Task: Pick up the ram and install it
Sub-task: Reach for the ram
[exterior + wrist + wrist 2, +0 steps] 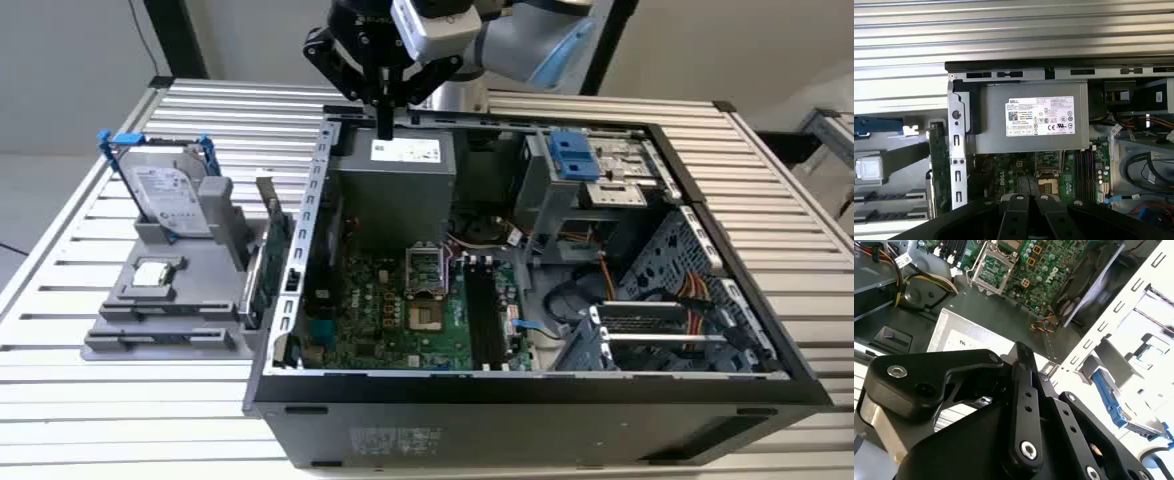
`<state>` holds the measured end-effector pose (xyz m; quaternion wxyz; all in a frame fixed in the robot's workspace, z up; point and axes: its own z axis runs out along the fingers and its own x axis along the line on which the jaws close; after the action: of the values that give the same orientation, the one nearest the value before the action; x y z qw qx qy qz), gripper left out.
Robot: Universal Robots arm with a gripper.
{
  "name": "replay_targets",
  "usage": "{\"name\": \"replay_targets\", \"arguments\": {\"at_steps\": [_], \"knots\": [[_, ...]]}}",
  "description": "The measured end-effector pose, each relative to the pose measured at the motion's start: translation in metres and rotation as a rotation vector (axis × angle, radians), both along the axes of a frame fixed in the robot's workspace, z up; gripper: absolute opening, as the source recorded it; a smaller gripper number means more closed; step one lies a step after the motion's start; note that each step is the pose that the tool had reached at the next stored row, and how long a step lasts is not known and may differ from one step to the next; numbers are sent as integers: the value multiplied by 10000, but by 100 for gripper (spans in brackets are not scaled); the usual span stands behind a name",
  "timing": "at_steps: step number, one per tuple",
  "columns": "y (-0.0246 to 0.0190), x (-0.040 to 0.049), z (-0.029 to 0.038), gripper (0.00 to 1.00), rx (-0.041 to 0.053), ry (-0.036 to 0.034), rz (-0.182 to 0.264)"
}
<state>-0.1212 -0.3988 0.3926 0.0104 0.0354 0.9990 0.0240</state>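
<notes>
The black gripper (1031, 199) sits in the foreground of both wrist views, its fingers drawn together with nothing between them: the claw is closed and empty. In the exterior view the gripper (384, 128) hangs point-down over the grey power supply (394, 180) at the far end of the open computer case (534, 405), which lies on its side on a slatted table (120, 430).

The ram (271, 275) appears to be in the long, low holders at the near end of the grey rack (147, 335), outside the case wall on the exterior view's left. In the first wrist view, the ram (937, 165) reads as something dark at the lower left. Whether it is one board or has a second with it cannot be told. The same rack carries a silver hard drive (167, 195) with a blue handle.

From the claw, the ram lies toward the exterior view's left and nearer that camera, lower down and well apart, with the case wall between them. The holders' long axis runs out from that wall, left to right, roughly at right angles to the black memory slots (481, 310) on the motherboard (380, 320). Those slots lie beside the processor socket (424, 270), toward the exterior view's right of the claw. They look unfilled, by this reading. The one arm is nearer the power supply than either rack or slots.
</notes>
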Motion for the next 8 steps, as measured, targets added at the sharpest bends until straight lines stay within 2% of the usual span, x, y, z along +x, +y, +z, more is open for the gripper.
{"name": "replay_targets", "arguments": {"at_steps": [8], "knots": [[0,0,0,0,-27,0,0]]}}
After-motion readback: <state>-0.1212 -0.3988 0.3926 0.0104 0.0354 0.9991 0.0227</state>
